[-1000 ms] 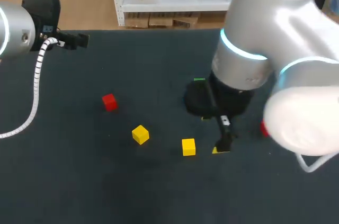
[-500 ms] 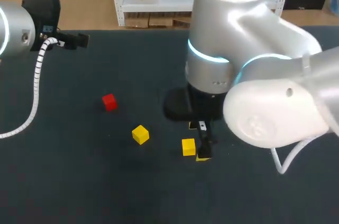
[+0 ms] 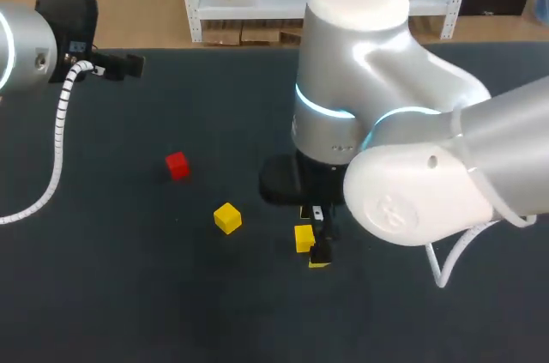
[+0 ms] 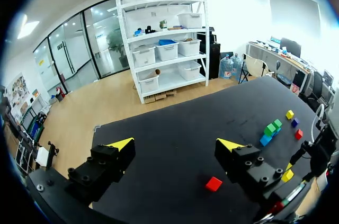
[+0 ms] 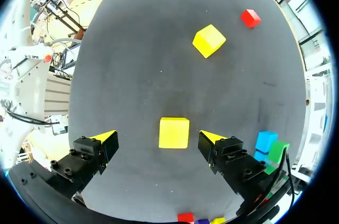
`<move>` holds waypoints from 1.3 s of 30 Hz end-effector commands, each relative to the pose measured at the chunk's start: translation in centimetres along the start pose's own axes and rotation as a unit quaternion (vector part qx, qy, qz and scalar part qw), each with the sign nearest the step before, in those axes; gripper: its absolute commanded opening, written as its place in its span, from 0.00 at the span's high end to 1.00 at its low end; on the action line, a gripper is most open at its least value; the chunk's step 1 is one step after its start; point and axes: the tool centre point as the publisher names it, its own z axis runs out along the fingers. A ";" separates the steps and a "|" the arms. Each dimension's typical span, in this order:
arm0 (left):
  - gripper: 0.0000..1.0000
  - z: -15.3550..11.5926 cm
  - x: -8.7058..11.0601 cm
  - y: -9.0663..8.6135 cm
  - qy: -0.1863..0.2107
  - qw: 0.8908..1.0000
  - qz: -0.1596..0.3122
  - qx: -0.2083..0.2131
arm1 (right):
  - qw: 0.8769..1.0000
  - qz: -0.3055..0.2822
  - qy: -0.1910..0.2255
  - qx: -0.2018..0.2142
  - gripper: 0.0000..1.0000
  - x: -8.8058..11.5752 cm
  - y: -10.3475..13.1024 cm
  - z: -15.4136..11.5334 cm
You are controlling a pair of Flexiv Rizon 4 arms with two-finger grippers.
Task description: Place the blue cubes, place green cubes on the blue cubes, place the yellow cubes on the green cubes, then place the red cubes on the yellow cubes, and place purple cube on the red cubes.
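Observation:
My right gripper [image 5: 158, 137] hangs open over the table, and a yellow cube [image 5: 174, 132] lies between its two yellow tips, untouched. In the head view this yellow cube [image 3: 302, 237] shows beside the right gripper [image 3: 313, 247], under the bulky right arm. A second yellow cube [image 3: 227, 218] and a red cube [image 3: 177, 166] lie further left. A blue cube [image 5: 266, 140] and a green cube [image 5: 278, 151] sit together beside the right finger; the arm hides them in the head view. My left gripper [image 4: 176, 144] is open and holds nothing, raised at the table's far left [image 3: 127, 63].
From the left wrist, a cluster of blue and green cubes [image 4: 271, 130], a yellow cube [image 4: 289, 114], a purple cube [image 4: 295, 122] and a red cube [image 4: 299, 134] lies on the dark table [image 3: 171, 294]. The lone red cube [image 4: 214, 184] lies nearer to the left gripper.
My right arm has come down and a little to the left, bringing its gripper over the yellow cube and covering the green and red cubes seen earlier. The left arm has not moved.

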 end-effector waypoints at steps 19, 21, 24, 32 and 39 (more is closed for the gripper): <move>0.00 0.1 0.0 0.1 0.000 1.000 0.000 0.003 | 1.000 -0.004 0.011 0.016 0.80 -0.7 -1.9 1.5; 0.00 0.1 0.0 0.1 0.000 1.000 0.000 0.003 | 1.000 -0.003 0.014 0.020 1.00 -0.5 -2.0 1.4; 0.00 0.1 0.0 0.1 0.000 1.000 0.000 0.003 | 1.000 -0.001 0.015 0.022 1.00 -0.3 -2.2 1.3; 0.00 0.1 0.0 0.1 0.000 1.000 0.000 0.003 | 1.000 -0.002 0.015 0.024 1.00 -0.1 -2.1 -0.1; 0.00 0.1 0.0 0.1 0.000 1.000 0.000 0.003 | 1.000 0.005 0.016 0.019 1.00 0.6 -1.9 -3.2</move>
